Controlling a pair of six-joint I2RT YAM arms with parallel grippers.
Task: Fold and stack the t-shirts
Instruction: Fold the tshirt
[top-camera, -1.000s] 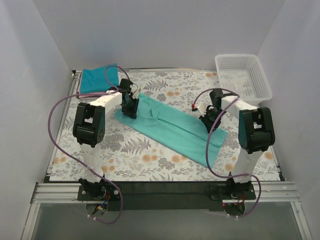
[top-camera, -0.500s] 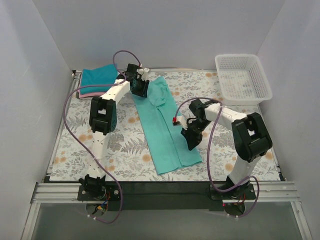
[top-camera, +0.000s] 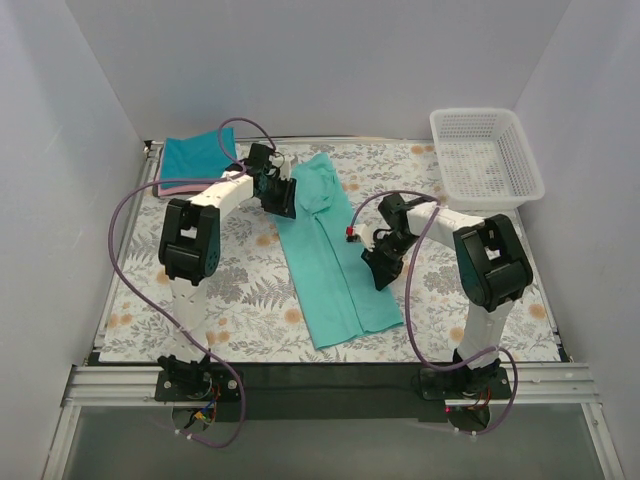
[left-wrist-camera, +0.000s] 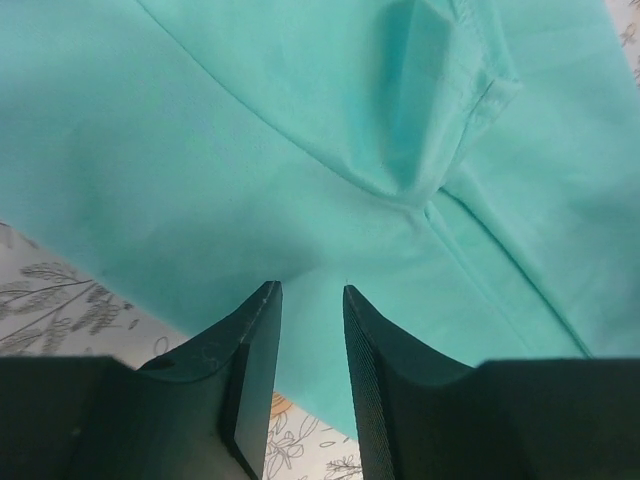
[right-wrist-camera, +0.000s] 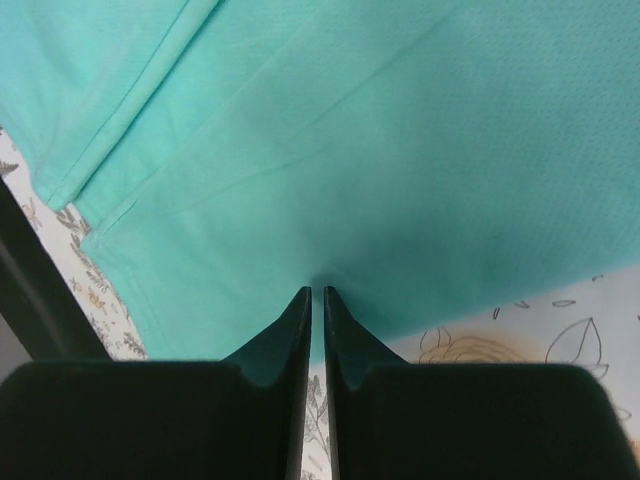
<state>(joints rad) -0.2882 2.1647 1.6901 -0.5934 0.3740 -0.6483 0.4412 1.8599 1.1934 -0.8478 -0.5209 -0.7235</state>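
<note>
The sea-green t-shirt (top-camera: 325, 262) lies folded into a long strip running from the back to the front of the table. My left gripper (top-camera: 285, 200) sits low at the strip's far left edge. In the left wrist view its jaws (left-wrist-camera: 307, 290) stand slightly apart over the shirt (left-wrist-camera: 300, 130), with nothing between them. My right gripper (top-camera: 378, 272) is at the strip's right edge. In the right wrist view (right-wrist-camera: 317, 292) it is nearly closed but empty at the shirt's edge (right-wrist-camera: 350, 150). The darker teal-blue t-shirt (top-camera: 192, 155) lies folded on the pink one (top-camera: 170, 188) at the back left.
A white mesh basket (top-camera: 487, 155) stands at the back right corner. The floral tablecloth (top-camera: 240, 290) covers the table. White walls close in the left, back and right sides. Purple cables loop from both arms.
Over the last second the shirt swung from a diagonal to a front-to-back strip. Since half a second ago the left gripper moved slightly nearer and lower; the right gripper shifted slightly.
</note>
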